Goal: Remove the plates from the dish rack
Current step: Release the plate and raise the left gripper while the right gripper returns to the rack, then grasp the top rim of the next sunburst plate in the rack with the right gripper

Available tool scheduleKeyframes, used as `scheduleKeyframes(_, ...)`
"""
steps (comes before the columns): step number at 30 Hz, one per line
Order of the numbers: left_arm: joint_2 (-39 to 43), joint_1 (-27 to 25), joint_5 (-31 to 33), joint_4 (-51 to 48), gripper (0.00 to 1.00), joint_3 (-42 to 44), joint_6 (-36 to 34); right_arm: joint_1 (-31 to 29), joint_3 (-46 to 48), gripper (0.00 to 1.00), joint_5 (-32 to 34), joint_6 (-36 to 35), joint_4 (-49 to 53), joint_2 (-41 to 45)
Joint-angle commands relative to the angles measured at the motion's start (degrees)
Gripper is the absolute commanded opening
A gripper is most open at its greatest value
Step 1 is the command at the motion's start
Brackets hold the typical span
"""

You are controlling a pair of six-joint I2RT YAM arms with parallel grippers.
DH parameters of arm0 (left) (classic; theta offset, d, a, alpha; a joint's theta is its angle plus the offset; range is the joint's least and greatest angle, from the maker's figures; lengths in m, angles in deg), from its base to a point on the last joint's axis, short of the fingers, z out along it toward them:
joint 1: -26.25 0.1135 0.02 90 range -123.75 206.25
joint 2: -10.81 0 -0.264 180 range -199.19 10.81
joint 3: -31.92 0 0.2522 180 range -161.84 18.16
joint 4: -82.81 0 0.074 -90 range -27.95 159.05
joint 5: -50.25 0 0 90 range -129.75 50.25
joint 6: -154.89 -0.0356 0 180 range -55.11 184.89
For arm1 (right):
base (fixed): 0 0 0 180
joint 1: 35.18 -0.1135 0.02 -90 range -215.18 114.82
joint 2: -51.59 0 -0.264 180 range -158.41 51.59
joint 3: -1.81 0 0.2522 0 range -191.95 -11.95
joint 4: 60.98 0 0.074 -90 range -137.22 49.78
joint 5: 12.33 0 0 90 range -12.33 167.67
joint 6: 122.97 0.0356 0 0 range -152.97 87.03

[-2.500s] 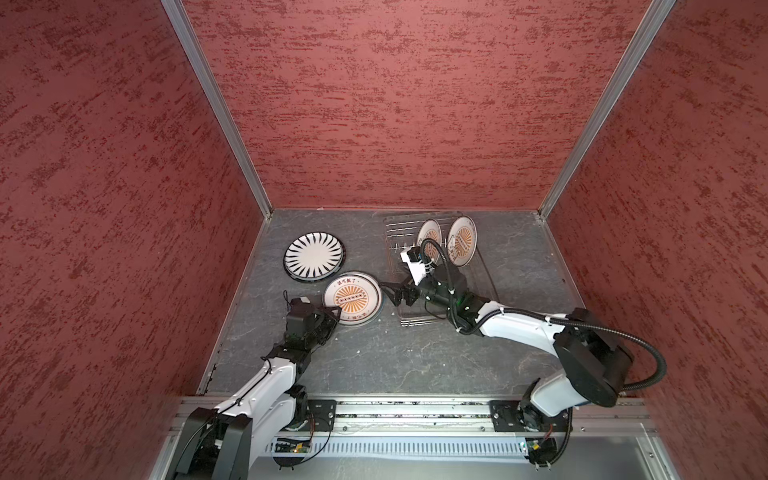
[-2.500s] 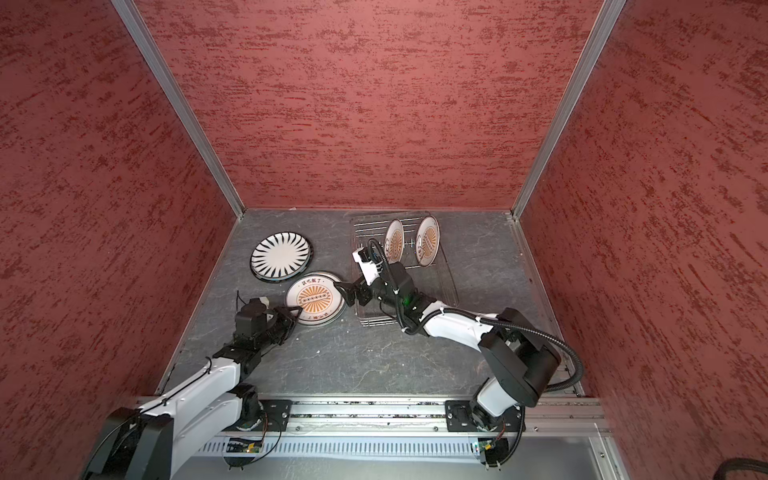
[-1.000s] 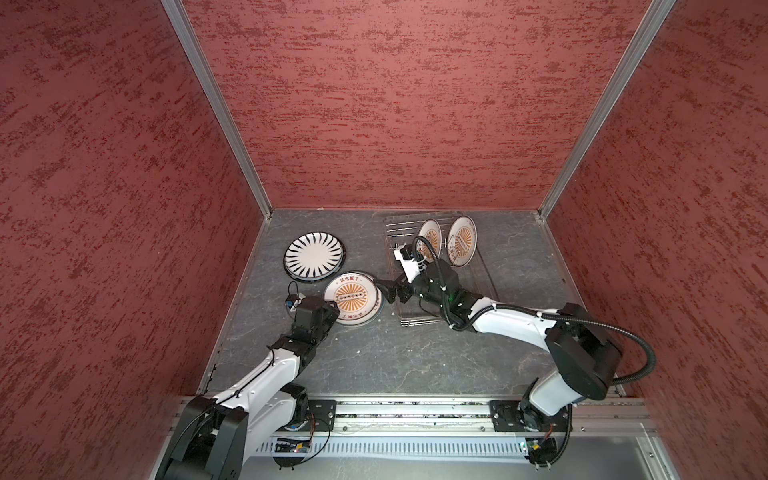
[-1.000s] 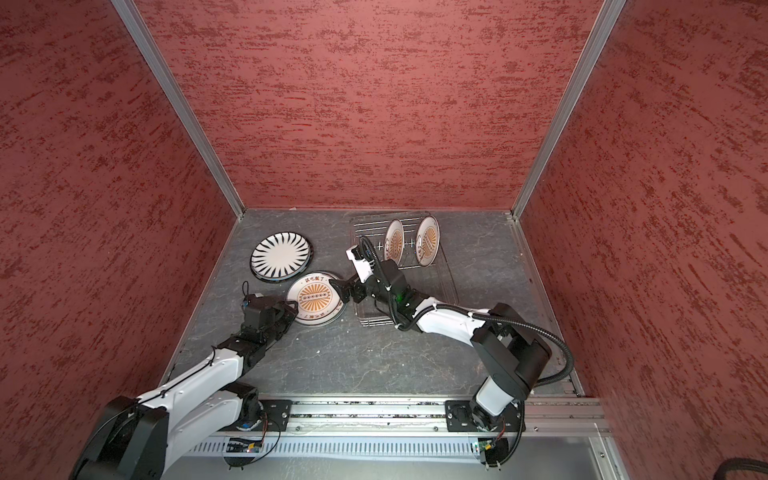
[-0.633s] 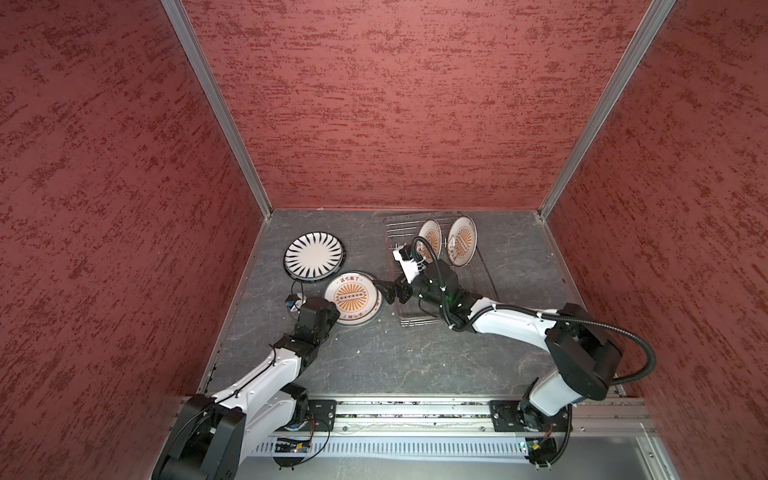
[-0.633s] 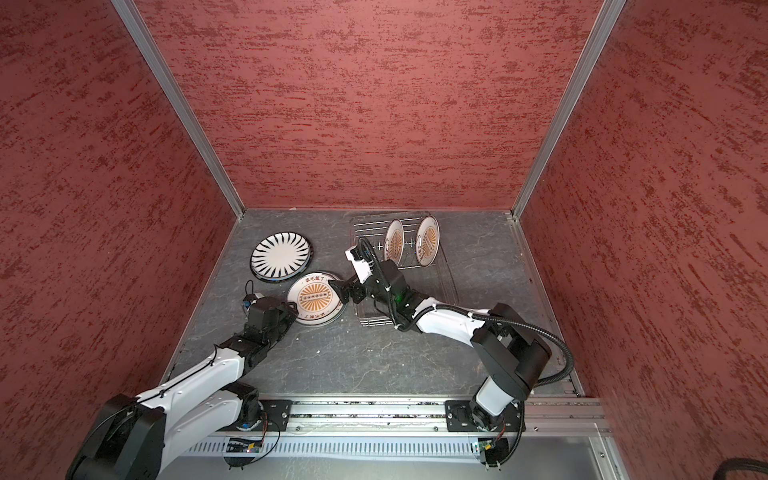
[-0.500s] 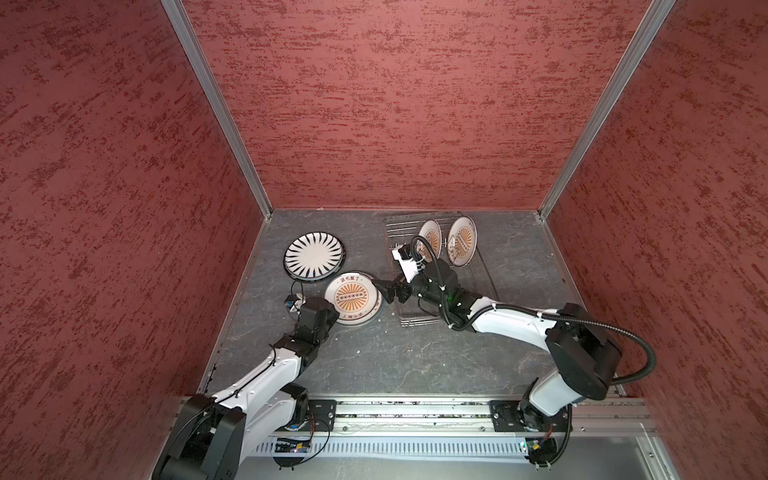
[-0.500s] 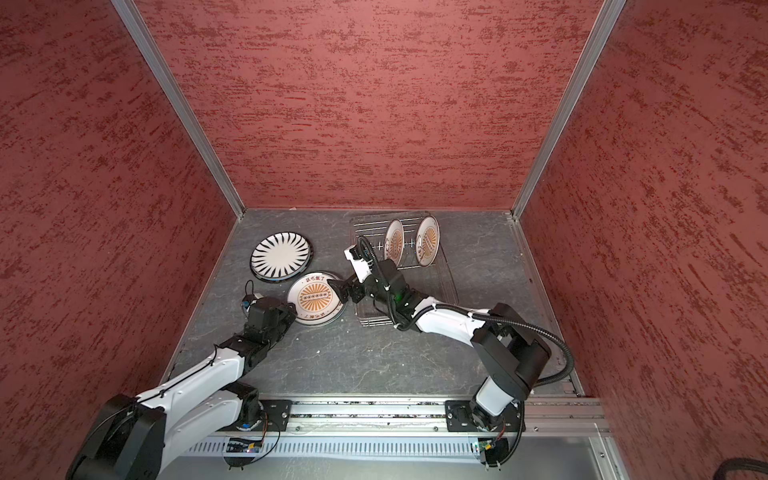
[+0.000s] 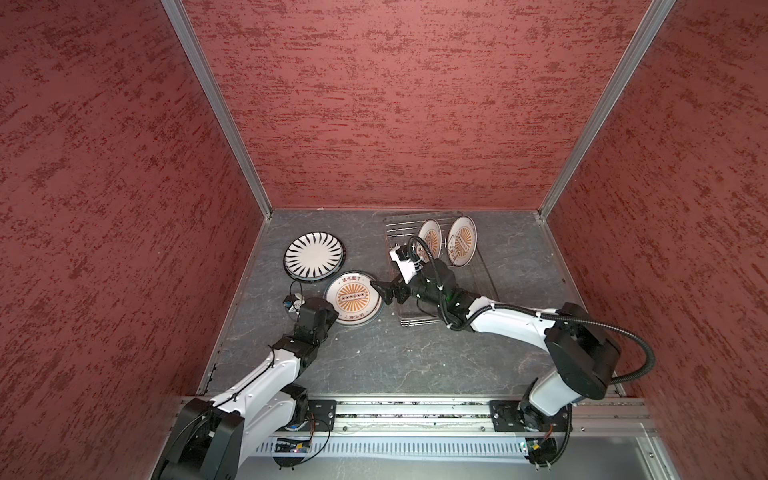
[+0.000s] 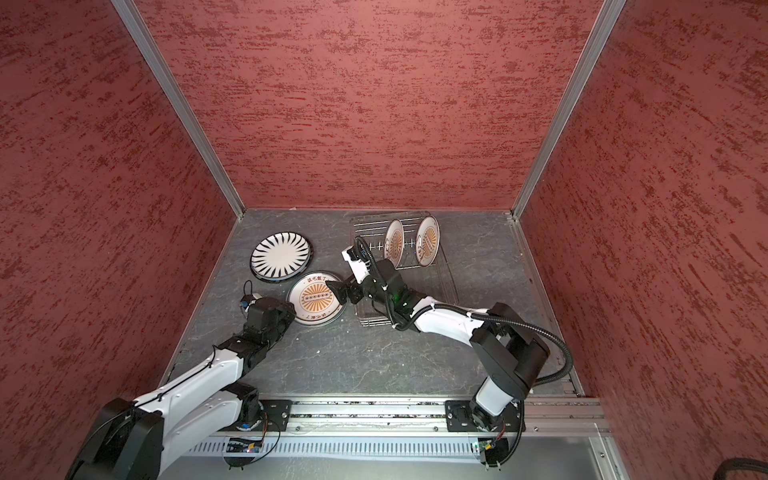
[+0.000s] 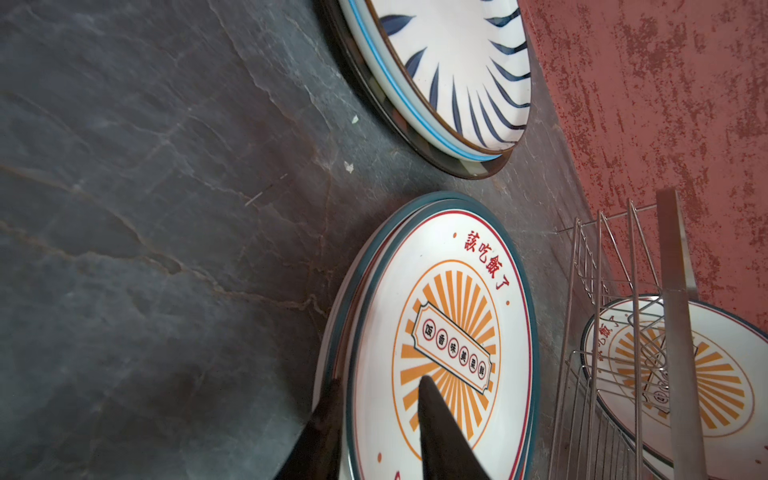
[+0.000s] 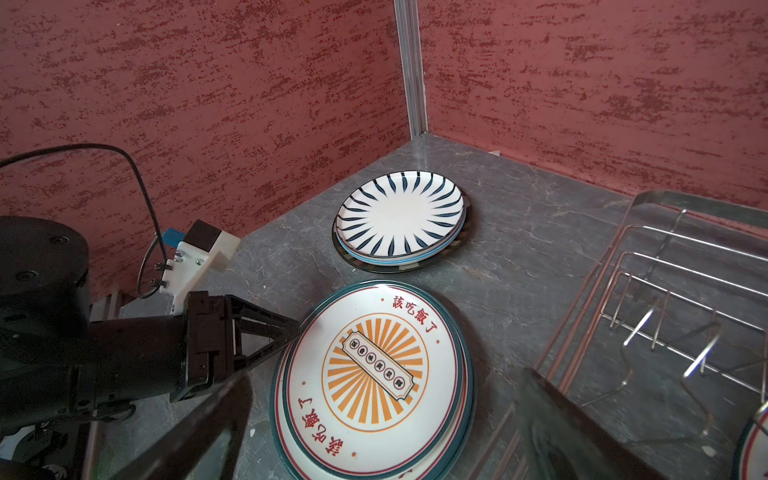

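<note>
Orange sunburst plate (image 11: 449, 266) lies flat; left fingers (image 11: 436, 424) straddle its rim, grip unclear; right fingers (image 12: 208, 415) spread wide beside it.

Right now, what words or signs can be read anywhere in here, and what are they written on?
"該吃飯了": red, printed twice on the rim of the top sunburst plate lying on the table.
Centre banner of that plate: six circled characters, too small to read surely.
Rack plate standing in the dish rack: red rim characters, broken up by wires, unreadable.
Striped plate: no writing.
</note>
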Motion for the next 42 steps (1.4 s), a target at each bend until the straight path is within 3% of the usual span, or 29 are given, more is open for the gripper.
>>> scheduleKeyframes(1,3.02,-0.14,2.04,0.28,0.45,0.92,-2.10,-0.55,-0.98,0.99,-1.46,-1.33,-0.52,0.65)
scheduleKeyframes(5,8.67,-1.26,2.81,5.41,0.66,4.33,-6.60,-0.57,0.67,0.99,0.91,0.33,-1.90,2.51)
scheduleKeyframes(11,16.42,-3.13,-2.50,14.31,1.00,9.18,-13.55,-0.44,1.48,0.99,9.69,4.02,-1.09,4.27)
scheduleKeyframes(16,17.62,-3.22,-12.36,25.19,0.99,12.81,-18.96,-0.09,-3.08,0.99,19.96,9.08,8.46,2.75)
scheduleKeyframes(18,17.59,-3.44,-17.48,31.07,0.99,13.58,-21.41,0.03,-3.25,0.99,20.94,10.01,8.89,2.78)
scheduleKeyframes(23,17.36,-4.96,-25.64,34.19,0.99,12.86,-24.46,0.39,-2.29,0.98,20.94,10.61,9.63,4.78)
scheduleKeyframes(26,16.96,-6.36,-25.62,35.53,0.99,12.97,-25.24,1.11,-2.49,0.95,23.73,10.43,11.91,6.10)
scheduleKeyframes(36,16.52,-8.76,-24.30,36.54,0.99,12.86,-27.11,9.89,-1.71,0.86,21.11,10.76,16.02,9.01)
scheduleKeyframes(42,16.01,-9.42,-25.41,37.41,0.99,12.75,-28.14,12.66,-2.43,0.83,24.28,11.63,19.55,9.22)
